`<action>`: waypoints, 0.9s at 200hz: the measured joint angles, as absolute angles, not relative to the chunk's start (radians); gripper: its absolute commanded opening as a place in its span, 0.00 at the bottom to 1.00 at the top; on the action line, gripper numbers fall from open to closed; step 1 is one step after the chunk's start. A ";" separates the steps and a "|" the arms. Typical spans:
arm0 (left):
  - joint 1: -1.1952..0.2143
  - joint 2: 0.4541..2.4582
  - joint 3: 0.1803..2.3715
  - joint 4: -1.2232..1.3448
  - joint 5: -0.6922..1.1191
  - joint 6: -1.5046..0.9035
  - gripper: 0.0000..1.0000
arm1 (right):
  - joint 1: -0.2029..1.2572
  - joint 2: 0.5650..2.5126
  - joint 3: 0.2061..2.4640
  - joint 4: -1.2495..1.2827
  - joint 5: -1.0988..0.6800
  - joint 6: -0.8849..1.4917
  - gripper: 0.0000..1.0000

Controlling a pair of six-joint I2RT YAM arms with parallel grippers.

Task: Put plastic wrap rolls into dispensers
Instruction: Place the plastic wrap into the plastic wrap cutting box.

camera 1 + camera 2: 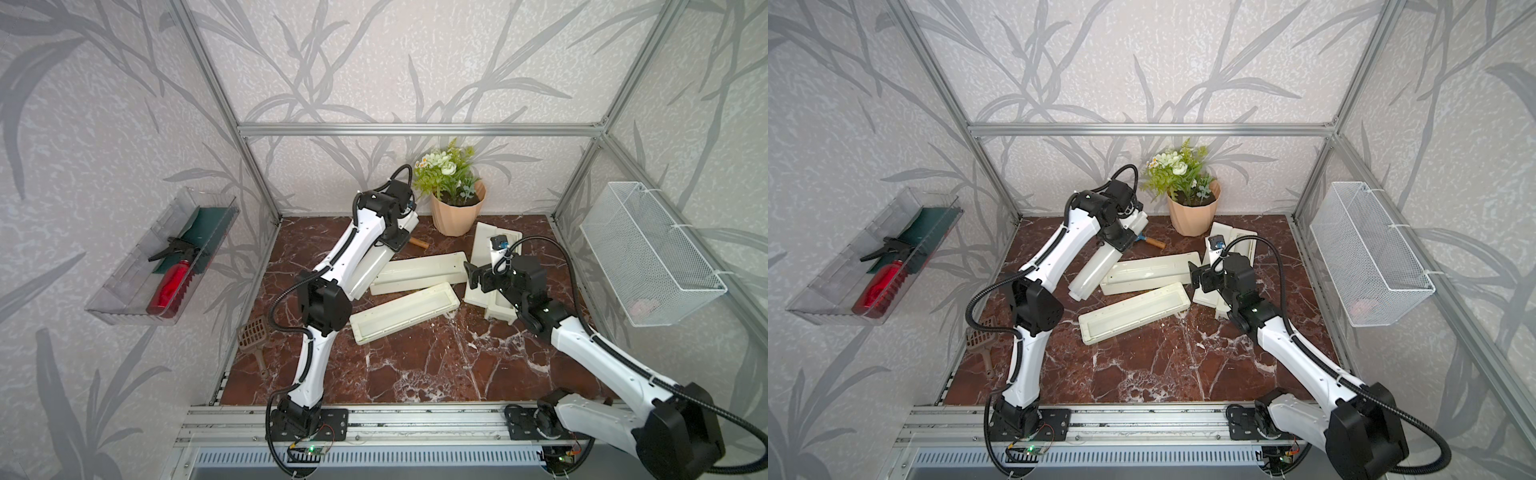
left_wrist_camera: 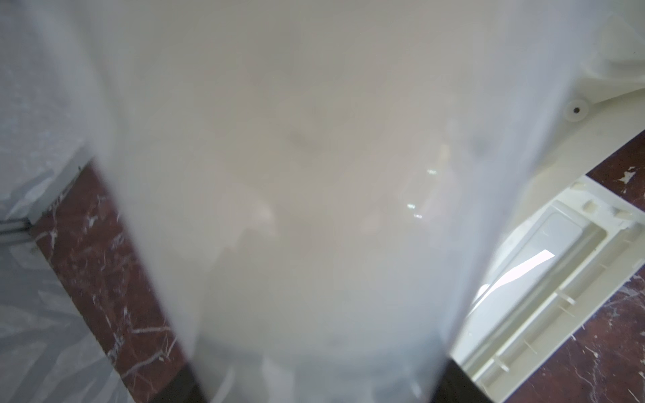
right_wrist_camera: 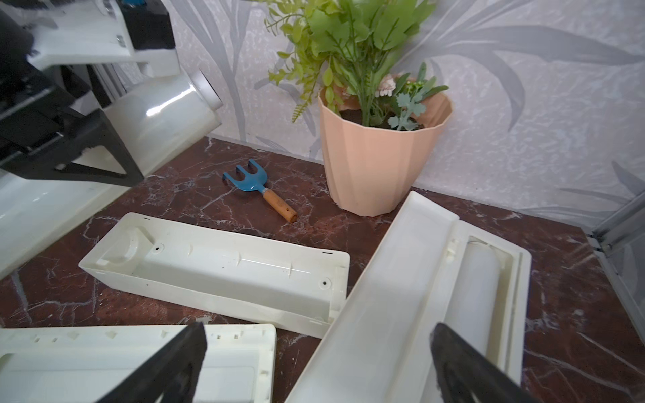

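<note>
Plain cream dispensers (image 1: 417, 273), lids open

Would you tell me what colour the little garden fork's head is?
Blue fork head; right wrist view.

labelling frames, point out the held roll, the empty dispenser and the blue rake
held roll (image 3: 164, 111): right wrist view, glossy side near its tube end
empty dispenser (image 3: 223, 268): right wrist view, bare inner floor
blue rake (image 3: 248, 181): right wrist view, blue head just behind the prongs
</note>
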State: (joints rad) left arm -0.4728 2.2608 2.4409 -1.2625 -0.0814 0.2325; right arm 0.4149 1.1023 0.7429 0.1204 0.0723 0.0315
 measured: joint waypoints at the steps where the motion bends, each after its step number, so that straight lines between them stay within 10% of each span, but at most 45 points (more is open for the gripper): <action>1: -0.474 2.263 2.443 -1.262 -0.082 0.235 0.00 | 0.414 1.101 0.743 0.120 0.072 0.031 1.00; 180: -0.617 2.396 2.565 -1.053 -0.100 0.517 0.00 | 0.271 1.090 0.761 0.004 0.143 0.071 1.00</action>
